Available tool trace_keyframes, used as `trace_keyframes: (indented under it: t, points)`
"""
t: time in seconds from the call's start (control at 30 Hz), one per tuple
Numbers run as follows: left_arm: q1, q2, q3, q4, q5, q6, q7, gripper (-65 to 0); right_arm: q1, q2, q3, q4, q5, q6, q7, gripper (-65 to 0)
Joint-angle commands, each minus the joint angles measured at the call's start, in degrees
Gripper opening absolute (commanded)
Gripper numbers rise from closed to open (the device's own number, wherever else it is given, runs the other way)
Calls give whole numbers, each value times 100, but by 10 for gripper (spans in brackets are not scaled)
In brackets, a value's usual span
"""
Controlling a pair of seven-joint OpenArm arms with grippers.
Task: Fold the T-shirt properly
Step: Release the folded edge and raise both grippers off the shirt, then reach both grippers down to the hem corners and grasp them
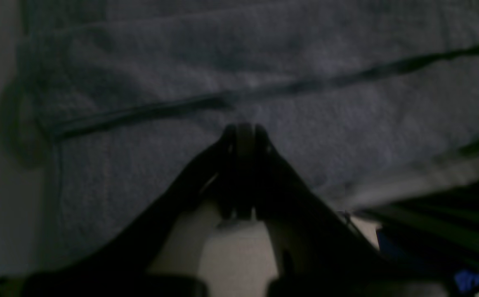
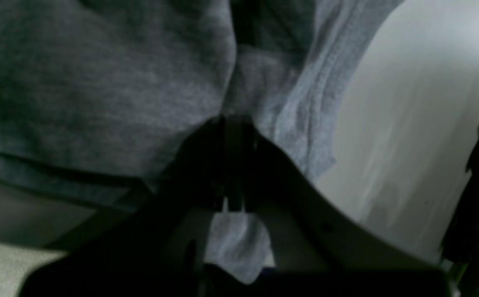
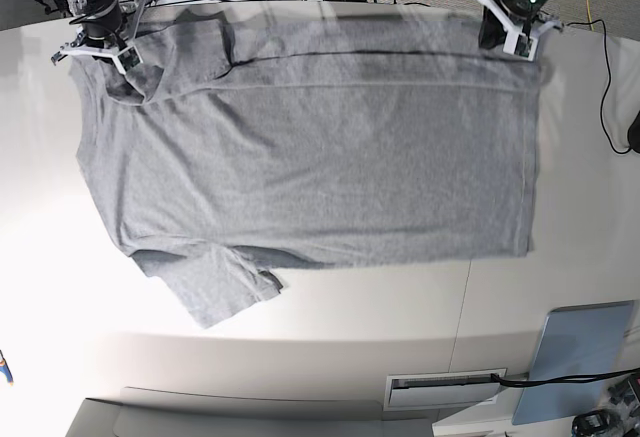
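Your bench point(image 3: 560, 207): white, smooth, bare room near and right. T-shirt point(image 3: 320, 147): heather-grey knit, flat, long axis left–right, sleeves left, hem right. Light-blue panel point(image 3: 578, 357): near right corner. Left gripper point(image 3: 505, 37) jaws pressed on far hem corner; right gripper point(image 3: 112, 55) jaws pinch the far shoulder.

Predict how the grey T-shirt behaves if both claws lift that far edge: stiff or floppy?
Probably floppy: the heather-grey short-sleeved cotton T-shirt bunches into folds at the right claw, so it should drape and sag between grips. Likely light, being thin fabric lying flat. The loose near sleeve would probably trail across the white table rather than hold shape.
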Motion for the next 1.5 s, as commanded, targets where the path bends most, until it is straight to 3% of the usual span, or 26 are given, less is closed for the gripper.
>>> trace_keyframes:
  t: [0.0, 0.07, 0.27, 0.6, 0.83, 0.93, 1.0, 1.03, 1.17, 1.27, 1.37, 1.47]
  points:
    - [238, -15, -31, -101, 310, 26, 1045, -650, -131, 48, -9, 24, 105, 151, -160, -650]
    - [238, -17, -144, -68, 308, 0, 1045, -650, -203, 50, -4, 24, 96, 146, -181, -650]
    - [149, -15, -256, -68, 306, -577, 955, -650, -278, 48, 330, 24, -87, 4, -195, -650]
    - [-94, -20, -260, 136, 308, -597, 957, -650, -273, 50, 671, 101, -63, -4, -146, -650]
    - [-92, -17, -595, 1021, 308, -597, 1325, -650, -271, 48, 999, 1104, -66, -90, -92, -650]
    - [-94, -17, -916, 1379, 304, -597, 1421, -527, -251, 50, 1305, 1558, -66, -61, -50, -650]
    - [-101, -17, -1165, 1541, 293, -592, 1204, -446, -170, 50, 1478, 1729, -63, 90, -46, -650]
    - [-133, -17, -1281, 1569, 262, -584, 1051, -412, -105, 50, 1537, 1751, -63, 221, -42, -629]
    - [-605, -17, -1515, 1458, 175, -352, 999, -359, 216, 48, 1569, 1751, 212, 428, -7, -349]
    - [-1246, -17, -1515, 1139, -87, -343, 1010, -359, 527, 48, 1565, 1751, 938, 422, -151, -326]
    - [-2068, -17, -1515, 713, -496, -459, 1300, -359, 1021, 42, 1552, 1740, 1851, 437, -778, -326]
    - [-2883, -15, -1513, 251, -953, -601, 1703, -360, 1427, -35, 1550, 1740, 2020, 621, -1060, -326]
